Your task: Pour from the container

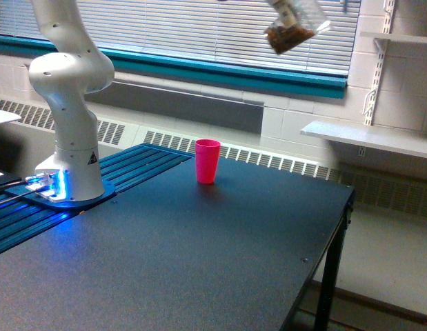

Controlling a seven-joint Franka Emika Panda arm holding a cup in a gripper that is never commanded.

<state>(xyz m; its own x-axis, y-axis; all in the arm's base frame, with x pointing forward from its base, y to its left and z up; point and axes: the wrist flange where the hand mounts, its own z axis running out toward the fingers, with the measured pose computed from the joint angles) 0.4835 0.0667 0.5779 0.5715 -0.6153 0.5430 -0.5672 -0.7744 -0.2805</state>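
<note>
window blinds back a dark table (199, 262); high at the frame's top hangs the container (290, 31), tilted, brown bits inside, well above the pink cup (207, 161). gripper mostly out of view. best bring it over the cup before tipping further

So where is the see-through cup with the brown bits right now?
The clear container hangs tilted at the top of the exterior view, in front of the window blinds, high above the table and right of the pink cup.
</note>
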